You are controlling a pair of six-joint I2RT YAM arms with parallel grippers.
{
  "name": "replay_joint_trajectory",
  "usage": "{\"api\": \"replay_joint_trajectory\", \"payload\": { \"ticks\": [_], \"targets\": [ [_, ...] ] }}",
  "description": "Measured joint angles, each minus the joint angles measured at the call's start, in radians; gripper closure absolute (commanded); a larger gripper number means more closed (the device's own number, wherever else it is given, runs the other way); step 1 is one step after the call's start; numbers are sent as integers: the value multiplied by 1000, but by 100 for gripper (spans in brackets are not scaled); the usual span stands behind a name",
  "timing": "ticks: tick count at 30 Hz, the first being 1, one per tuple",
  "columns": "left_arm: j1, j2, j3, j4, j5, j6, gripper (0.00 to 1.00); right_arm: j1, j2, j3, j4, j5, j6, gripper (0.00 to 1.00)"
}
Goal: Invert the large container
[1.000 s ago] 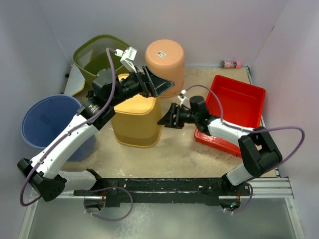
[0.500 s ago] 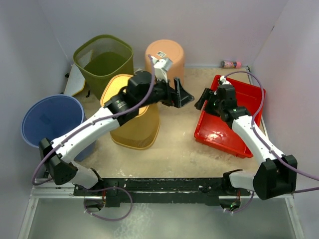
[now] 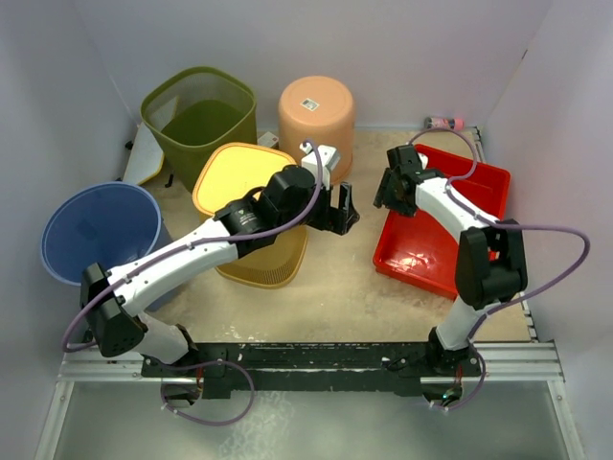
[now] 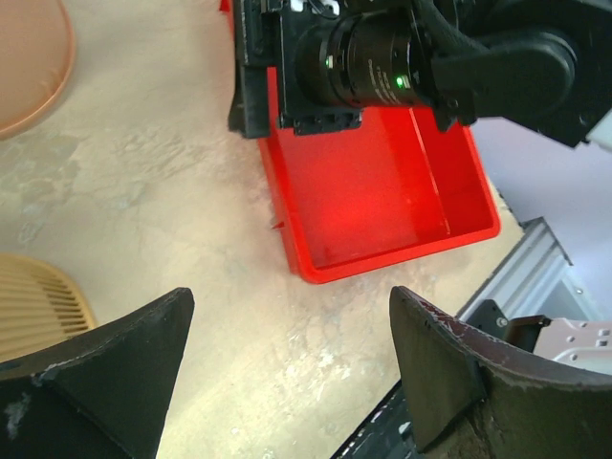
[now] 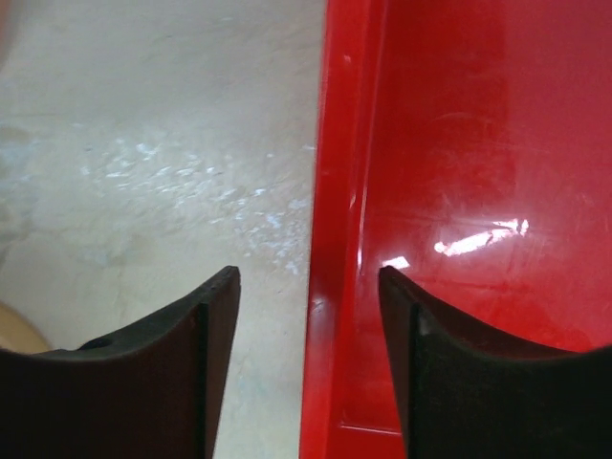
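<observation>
The large container (image 3: pixel 436 257) is a wide, shallow red tub standing open side up at the right; it also shows in the left wrist view (image 4: pixel 382 182) and the right wrist view (image 5: pixel 459 143). My right gripper (image 3: pixel 388 198) hangs over its far left rim, open. In the right wrist view (image 5: pixel 308 274) the rim runs between the jaws, one finger over the table and one over the tub's inside, neither touching it. My left gripper (image 3: pixel 345 213) is open and empty (image 4: pixel 292 296) over the bare table, just left of the tub's left wall.
A yellow slatted basket (image 3: pixel 235 172) stands upside down under my left arm. Behind it are an upturned orange bucket (image 3: pixel 316 110) and an upright green bin (image 3: pixel 196 110). A blue bucket (image 3: pixel 96 230) stands at the left. A small pink bottle (image 3: pixel 443 124) lies at the back wall.
My left gripper came down beside the red tub. My right gripper moved from the table back to the tub's left rim, its jaws narrowing a little.
</observation>
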Motion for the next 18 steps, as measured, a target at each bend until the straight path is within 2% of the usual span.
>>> {"api": "replay_joint_trajectory", "payload": {
  "ticks": [6, 13, 15, 18],
  "targets": [
    [-8, -20, -27, -1, -29, 0, 20, 0, 45, 1, -12, 22, 22, 63],
    [-8, -29, -47, 6, -40, 7, 19, 0, 50, 5, -9, 2, 27, 64],
    [-8, -32, -54, 5, -42, 7, 19, -1, 60, 7, -9, -3, 27, 71],
    [-9, -35, -59, 5, -44, 7, 19, -3, 79, 9, -9, -12, 29, 88]
  ]
}}
